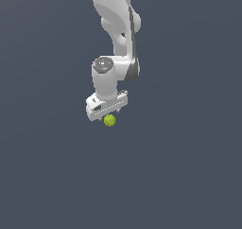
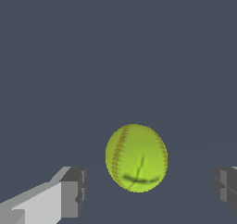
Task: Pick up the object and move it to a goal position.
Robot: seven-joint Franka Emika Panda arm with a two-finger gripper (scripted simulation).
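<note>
Ball (image 2: pixel 136 157), small and yellow-green, with stitched seams like a softball and a dark crease near one side, sits between the two dark fingertips (image 2: pixel 74 191) of the claw (image 2: pixel 149 190). In the wrist view both pads stand clear of it, a gap of grey ground on each side, so the claw is released and nothing is grasped. In the exterior view the ball (image 1: pixel 109 120) shows just below the white claw (image 1: pixel 108 113), much narrower than the claw's bar, near the middle of a plain dark grey surface. The white arm (image 1: pixel 116 29) rises from it toward the far side. The step in hand looks like the approach to grasp. Next, the claw likely needs to settle around the ball's middle and clench evenly, since a round ball can squirt out. No goal marker is visible.
</note>
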